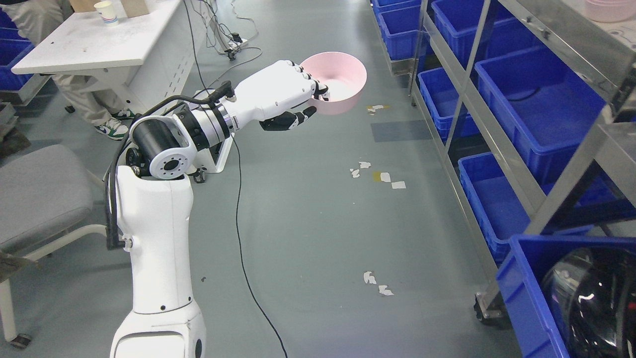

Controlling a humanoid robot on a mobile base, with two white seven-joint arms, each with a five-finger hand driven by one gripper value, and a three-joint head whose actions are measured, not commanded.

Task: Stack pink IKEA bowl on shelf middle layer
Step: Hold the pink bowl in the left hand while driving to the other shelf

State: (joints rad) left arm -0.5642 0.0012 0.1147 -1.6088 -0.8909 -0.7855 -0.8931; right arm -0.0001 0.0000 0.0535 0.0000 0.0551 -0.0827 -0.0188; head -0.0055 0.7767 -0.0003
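My left hand (303, 99) is shut on the near rim of a pink bowl (340, 79), holding it in the air above the grey floor, its opening facing up and slightly toward me. The white left arm rises from the bottom left of the head view. To the right stands a metal shelf (502, 149) with blue bins; the bowl hangs left of it, clear of its frame. Another pink bowl (608, 10) rests on the shelf's upper surface at the top right corner. The right arm does not show.
Blue bins (536, 114) fill the shelf levels and one bin (526, 293) at the lower right holds a black helmet. A white table (94, 44) with a paper cup (106, 12), a seated person's legs (92, 107), a grey chair (39, 194) and floor cables (238, 209) lie to the left.
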